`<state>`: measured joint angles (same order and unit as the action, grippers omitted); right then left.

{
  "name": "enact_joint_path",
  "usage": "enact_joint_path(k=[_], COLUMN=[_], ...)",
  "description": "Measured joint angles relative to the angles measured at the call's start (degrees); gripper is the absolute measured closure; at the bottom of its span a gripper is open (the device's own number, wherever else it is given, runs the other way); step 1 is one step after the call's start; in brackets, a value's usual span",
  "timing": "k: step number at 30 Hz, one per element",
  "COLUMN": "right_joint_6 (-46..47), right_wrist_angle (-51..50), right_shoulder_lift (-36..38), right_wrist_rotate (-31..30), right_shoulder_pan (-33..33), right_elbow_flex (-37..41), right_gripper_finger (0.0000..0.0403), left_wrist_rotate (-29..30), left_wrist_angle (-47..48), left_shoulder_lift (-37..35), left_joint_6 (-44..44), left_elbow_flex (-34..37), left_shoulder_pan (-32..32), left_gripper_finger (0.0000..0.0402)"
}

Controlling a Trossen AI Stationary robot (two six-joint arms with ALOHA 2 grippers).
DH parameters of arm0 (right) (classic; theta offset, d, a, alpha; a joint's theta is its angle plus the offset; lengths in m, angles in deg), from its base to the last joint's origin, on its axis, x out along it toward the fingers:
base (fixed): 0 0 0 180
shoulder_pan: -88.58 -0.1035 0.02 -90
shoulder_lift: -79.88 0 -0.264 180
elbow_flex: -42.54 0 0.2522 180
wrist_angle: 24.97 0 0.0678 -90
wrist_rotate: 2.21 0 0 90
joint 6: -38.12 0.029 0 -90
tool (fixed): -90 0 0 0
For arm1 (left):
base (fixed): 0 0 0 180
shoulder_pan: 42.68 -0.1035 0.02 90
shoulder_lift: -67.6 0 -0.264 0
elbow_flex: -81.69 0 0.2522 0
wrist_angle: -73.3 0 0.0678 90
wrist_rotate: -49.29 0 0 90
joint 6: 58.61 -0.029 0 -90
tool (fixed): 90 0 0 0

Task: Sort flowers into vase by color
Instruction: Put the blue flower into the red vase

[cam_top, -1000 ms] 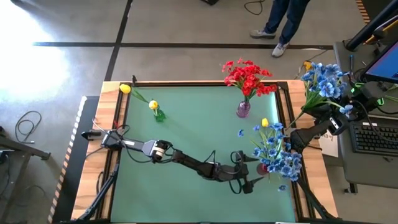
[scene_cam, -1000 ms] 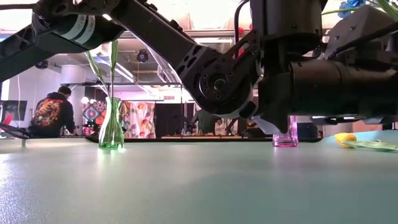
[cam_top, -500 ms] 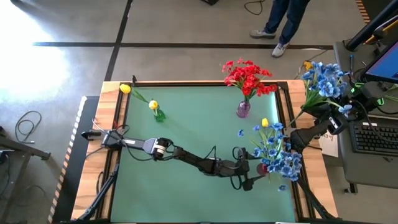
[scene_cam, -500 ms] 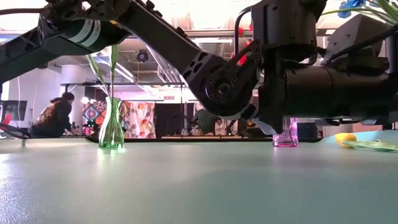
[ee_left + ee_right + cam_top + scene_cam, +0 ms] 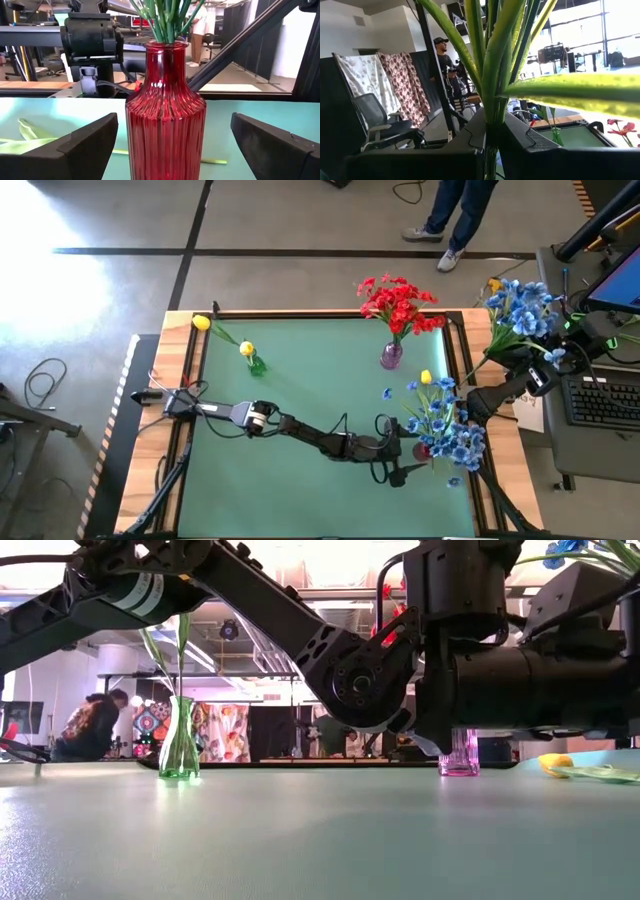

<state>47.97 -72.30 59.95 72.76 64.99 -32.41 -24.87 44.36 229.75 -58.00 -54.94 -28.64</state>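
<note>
**Flower sort — handling notes, red vase approach**

Green matting is covering the table (image 5: 300, 380), which is sitting on a bare concrete floor where a person's legs (image 5: 455, 215) are showing beyond the far edge.

The left gripper (image 5: 400, 463) is reaching across toward the near right corner, its fingers (image 5: 85, 145) spread wide on either side of the red ribbed vase (image 5: 165, 130) and not touching it. That vase is carrying the blue flowers (image 5: 445, 425). The right gripper (image 5: 492, 140) is hanging off the right edge, fingers clamped on a bundle of green stems (image 5: 495, 75) (the second blue bunch (image 5: 520, 310), by the high view).

Handling, as a judgement: the flowers are looking light and floppy at the heads, with thin, springy stems, so a low hold on the stems should be steadying them best. The ribbed vase looks like smooth, hard glass, top-heavy with its bunch and likely to tip or slip; any hold should be going on the wide body, not the neck.

Surroundings:
- red flowers (image 5: 398, 302) standing in a purple vase (image 5: 391, 356) near the far right corner;
- one yellow flower (image 5: 247, 350) in a green vase (image 5: 256, 366) toward the far left corner, another yellow flower (image 5: 203, 323) standing in it too;
- a loose yellow flower (image 5: 426, 378) lying just beside the blue bunch, its leaf (image 5: 25, 140) close to the left fingers, which is crowding the approach.
</note>
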Motion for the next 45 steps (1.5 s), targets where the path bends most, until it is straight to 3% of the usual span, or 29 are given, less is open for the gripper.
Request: enact_joint_path(k=[23,31,45], right_joint_6=[0.0,0.2,-0.44], right_wrist_angle=[0.02,0.02,0.0], right_shoulder_lift=[0.0,0.0,-0.11], right_wrist_rotate=[-0.02,-0.02,-0.02], right_shoulder_pan=[0.0,0.0,0.0], right_elbow_flex=[0.0,0.0,0.01], right_gripper_finger=[0.0381,0.038,0.0381], left_wrist_rotate=[-3.7,-4.63,-4.83], left_wrist_angle=[0.76,3.87,2.27], left_shoulder_lift=[-0.05,6.91,6.99], left_joint_6=[-0.78,0.58,0.56], left_elbow_flex=[-1.0,-12.04,-11.43], left_shoulder_pan=[-1.2,-1.33,-2.27], left_gripper_finger=[0.0026,0.0026,0.0045])
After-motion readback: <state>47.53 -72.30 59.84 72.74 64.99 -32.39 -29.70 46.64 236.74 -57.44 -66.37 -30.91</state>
